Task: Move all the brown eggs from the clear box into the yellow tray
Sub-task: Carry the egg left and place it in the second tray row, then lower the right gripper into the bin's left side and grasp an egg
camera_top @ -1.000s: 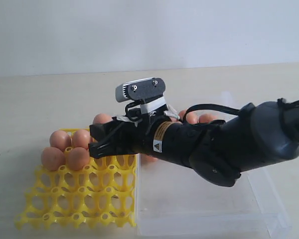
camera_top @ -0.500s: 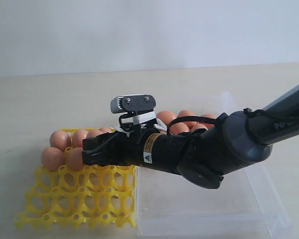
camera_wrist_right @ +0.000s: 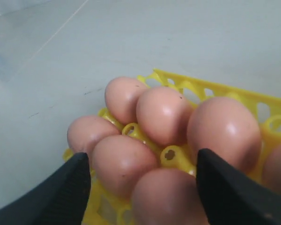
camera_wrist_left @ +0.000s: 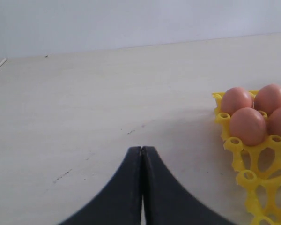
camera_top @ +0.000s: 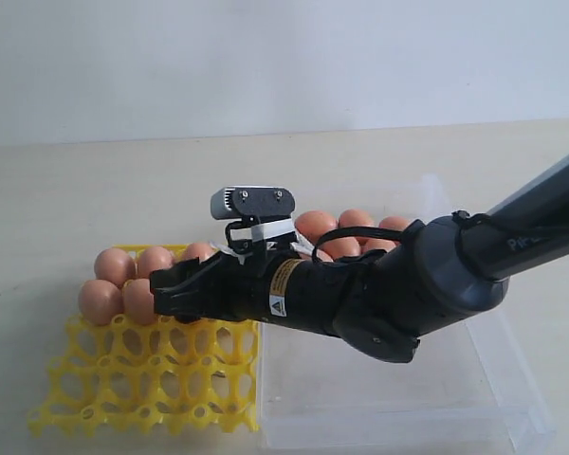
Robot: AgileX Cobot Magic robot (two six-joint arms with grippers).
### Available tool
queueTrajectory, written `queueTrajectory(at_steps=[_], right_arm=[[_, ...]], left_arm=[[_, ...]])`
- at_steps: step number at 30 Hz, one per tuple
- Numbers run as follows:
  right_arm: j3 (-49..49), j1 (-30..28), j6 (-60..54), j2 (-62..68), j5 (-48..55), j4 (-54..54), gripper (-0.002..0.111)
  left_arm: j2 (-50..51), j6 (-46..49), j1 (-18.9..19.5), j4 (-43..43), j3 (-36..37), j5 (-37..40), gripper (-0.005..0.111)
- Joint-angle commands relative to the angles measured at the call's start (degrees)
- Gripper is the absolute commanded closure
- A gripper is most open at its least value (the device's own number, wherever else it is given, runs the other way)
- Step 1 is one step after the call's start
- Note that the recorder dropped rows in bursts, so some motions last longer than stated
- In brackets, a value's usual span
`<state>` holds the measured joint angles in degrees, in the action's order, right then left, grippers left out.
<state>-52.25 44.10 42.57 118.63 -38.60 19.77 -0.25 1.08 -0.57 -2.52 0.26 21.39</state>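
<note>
My right pincer [camera_top: 161, 296] sits lower and further left than a second ago, now over the far part of the bright yellow plastic egg tray [camera_top: 104, 379]. Its fingers [camera_wrist_right: 75, 185] are wider apart than before, and one brown egg [camera_wrist_right: 166, 199] lies between them among the others on the tray. More brown eggs [camera_top: 315, 226] sit at the far end of the clear plastic box [camera_top: 408, 403], right of the tray. My left pincer [camera_wrist_left: 142, 152] is pressed together over bare worktop [camera_wrist_left: 84, 103], left of the tray.
</note>
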Motion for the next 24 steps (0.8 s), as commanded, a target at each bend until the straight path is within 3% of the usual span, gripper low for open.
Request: queueTrajectory(at_steps=[1, 4, 10, 11, 18, 22, 24], right_arm=[[-0.18, -0.12, -0.01, -3.57, 2.36, 0.59, 0.044], [-0.18, -0.24, -2.03, -10.32, 12.95, 0.59, 0.052], [-1.0, -1.06, -19.74, -25.82, 43.79, -1.59, 0.105], [-1.87, -1.66, -20.07, -27.02, 48.18, -2.78, 0.108], [-11.31, -7.27, -22.38, -23.19, 74.51, -3.57, 0.108], [-16.69, -9.54, -26.5, -17.45, 76.89, -7.33, 0.104], [-19.83, -9.54, -29.69, -14.39, 78.55, -7.99, 0.095]], left_arm=[[0.25, 0.16, 0.15, -0.17, -0.26, -0.05, 0.107], [0.25, 0.16, 0.15, -0.17, -0.26, -0.05, 0.107], [0.25, 0.16, 0.15, -0.17, -0.26, -0.05, 0.107], [0.25, 0.16, 0.15, -0.17, -0.26, -0.05, 0.107], [0.25, 0.29, 0.15, -0.17, -0.26, -0.05, 0.107], [0.25, 0.29, 0.15, -0.17, -0.26, -0.05, 0.107], [0.25, 0.15, 0.15, -0.17, -0.26, -0.05, 0.107]])
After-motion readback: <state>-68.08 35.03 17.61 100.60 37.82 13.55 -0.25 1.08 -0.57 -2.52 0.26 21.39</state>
